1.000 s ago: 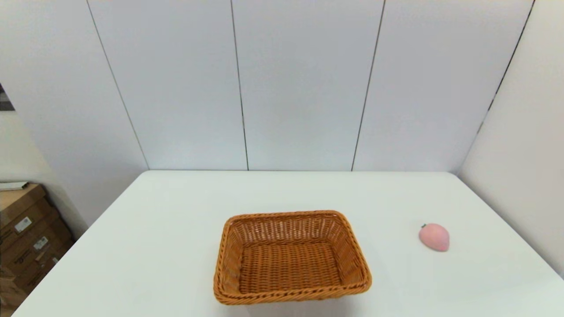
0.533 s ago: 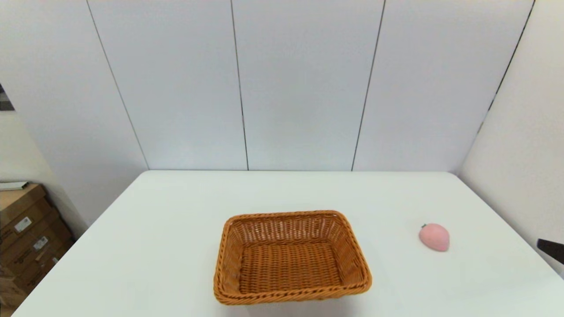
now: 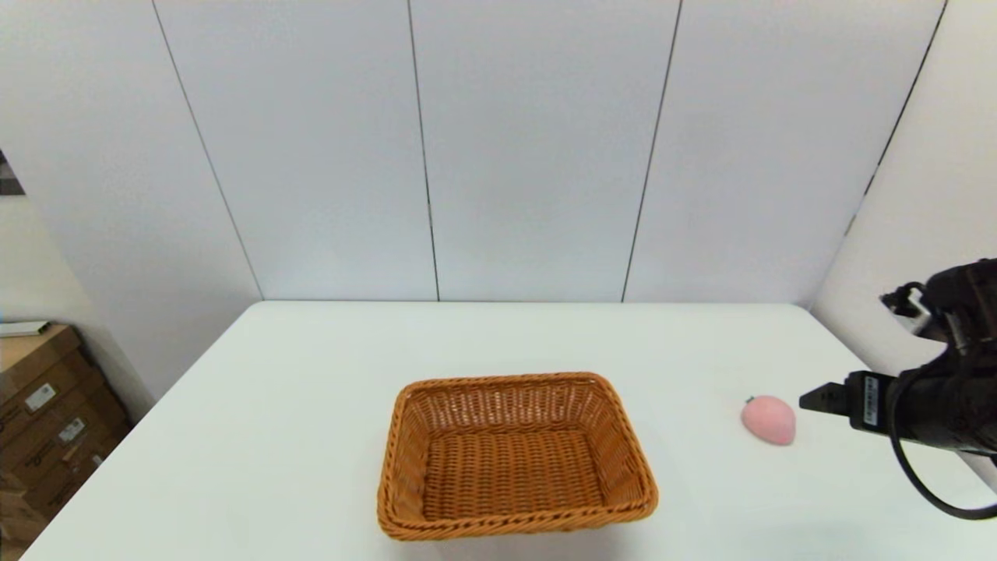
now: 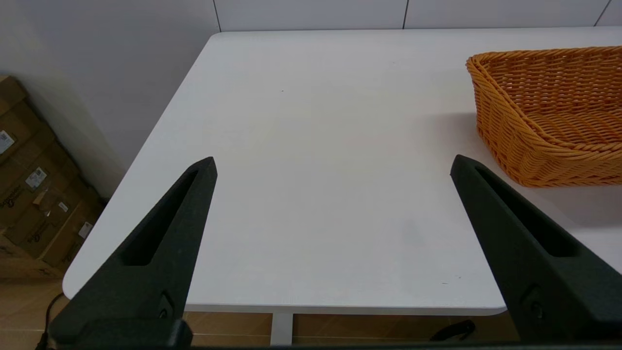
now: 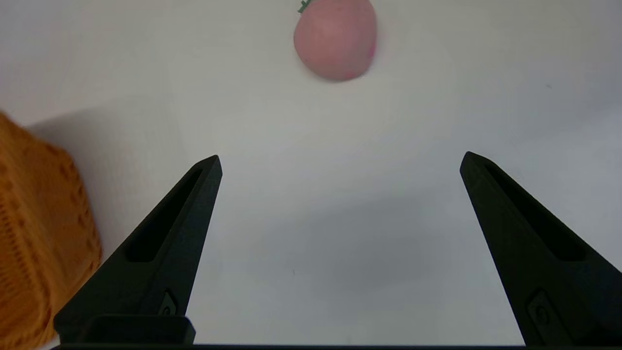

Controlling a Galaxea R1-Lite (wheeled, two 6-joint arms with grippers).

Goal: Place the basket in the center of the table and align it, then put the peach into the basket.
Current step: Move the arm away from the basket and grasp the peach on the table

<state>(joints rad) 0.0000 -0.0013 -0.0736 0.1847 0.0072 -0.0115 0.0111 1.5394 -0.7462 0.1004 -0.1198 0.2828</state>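
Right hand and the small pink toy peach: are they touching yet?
Apart. The right wrist view shows the right hand open, with bare white table between its fingertips and the small pink toy peach.

No legible text anywhere.

Background stuff only: stacked cardboard boxes [image 3: 43, 421] at about 8 o'clock in head view, sitting on floor by wall, white labels stuck on sides. Flat pale item [image 3: 23, 328] lying on top box, can't tell what. Pale panelled wall [image 3: 530, 148] at 12 o'clock, thin dark seams running down it. Wooden-looking floor [image 4: 29, 301] under boxes.
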